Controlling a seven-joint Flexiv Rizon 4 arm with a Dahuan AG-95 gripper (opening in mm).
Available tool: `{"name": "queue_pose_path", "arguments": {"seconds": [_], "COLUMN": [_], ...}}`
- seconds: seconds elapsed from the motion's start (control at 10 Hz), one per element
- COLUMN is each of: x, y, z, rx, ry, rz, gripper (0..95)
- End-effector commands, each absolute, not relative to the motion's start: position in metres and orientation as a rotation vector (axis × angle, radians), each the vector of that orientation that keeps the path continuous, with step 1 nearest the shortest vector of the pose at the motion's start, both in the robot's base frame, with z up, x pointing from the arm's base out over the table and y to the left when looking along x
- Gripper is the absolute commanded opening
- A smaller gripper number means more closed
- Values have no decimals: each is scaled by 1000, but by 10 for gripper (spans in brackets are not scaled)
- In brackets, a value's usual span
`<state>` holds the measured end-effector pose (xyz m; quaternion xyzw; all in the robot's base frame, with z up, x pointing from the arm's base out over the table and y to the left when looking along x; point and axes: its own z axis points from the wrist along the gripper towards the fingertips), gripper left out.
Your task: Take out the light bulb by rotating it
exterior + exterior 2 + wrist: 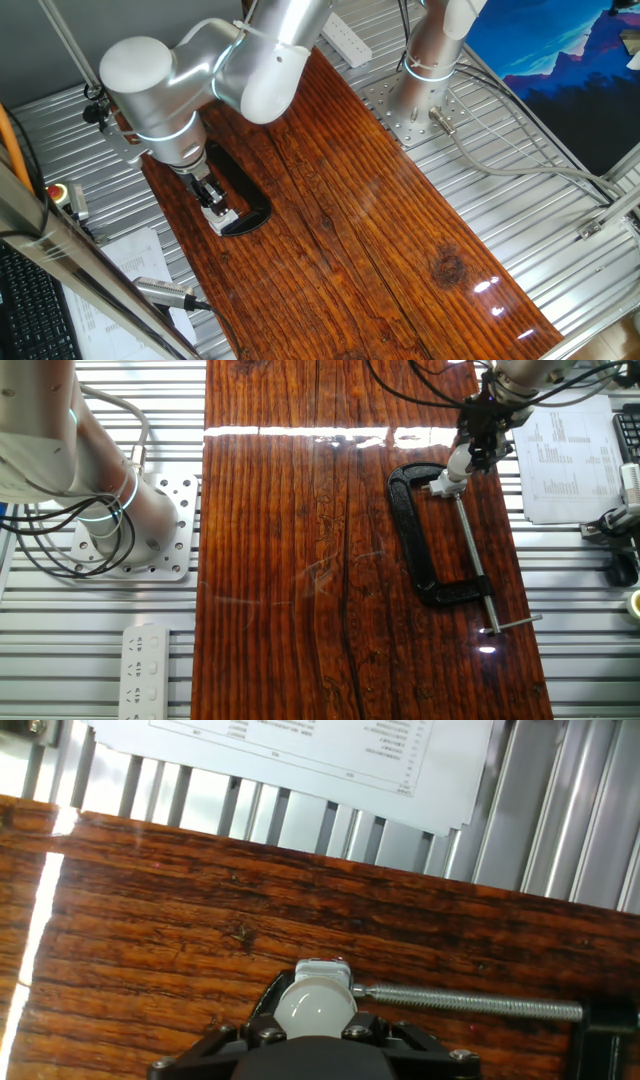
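You are in the unscrewing step: the hand has the bulb between its fingers, pinching its white dome, as the hand view shows. The bulb sits in a white socket block, and that block is held in the mouth of a black C-clamp lying flat on the wooden tabletop. The clamp's threaded screw presses against the block from the side.

Whether the bulb has started to back out of its thread I cannot tell; only the dome and the block's top edge show past the fingers, and the metal base is hidden. Judging by how low the bulb sits, most of the turning is probably ahead of you.

The next move calls for rotating the wrist about the bulb's own axis while the grip stays firm but gentle, since glass will not take a hard squeeze. Expect to let go, wind back and re-grip several times, because one wrist turn will hardly clear the thread. Lift only once the bulb turns freely; pulling early would strain the clamp's hold on the block.

The arm reaches over the tabletop's edge with its forearm folded low, the wrist pointing steeply down onto the clamp. In the fixed views the hand stands just above the clamp's open end, near a printed sheet beside the tabletop.
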<state>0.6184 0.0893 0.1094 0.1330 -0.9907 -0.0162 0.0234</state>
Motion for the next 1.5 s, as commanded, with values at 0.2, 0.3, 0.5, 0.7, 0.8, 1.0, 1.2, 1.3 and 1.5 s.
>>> {"name": "queue_pose_path", "arguments": {"seconds": [0.2,0.3,0.5,0.7,0.8,1.0,1.2,1.3,1.5], "x": [618,618,617,617,616,616,615,615,614], "y": [89,89,89,90,90,90,90,91,92], "z": [110,110,112,114,116,118,120,123,129], "rx": [512,579,753,846,916,944,955,957,958], "ry": [-3052,-3040,-3002,-2983,-2963,-2960,-2959,-2961,-2968], "rz": [-42,-36,-17,3,21,26,24,23,12], "gripper": [190,190,190,190,190,190,0,0,0]}}
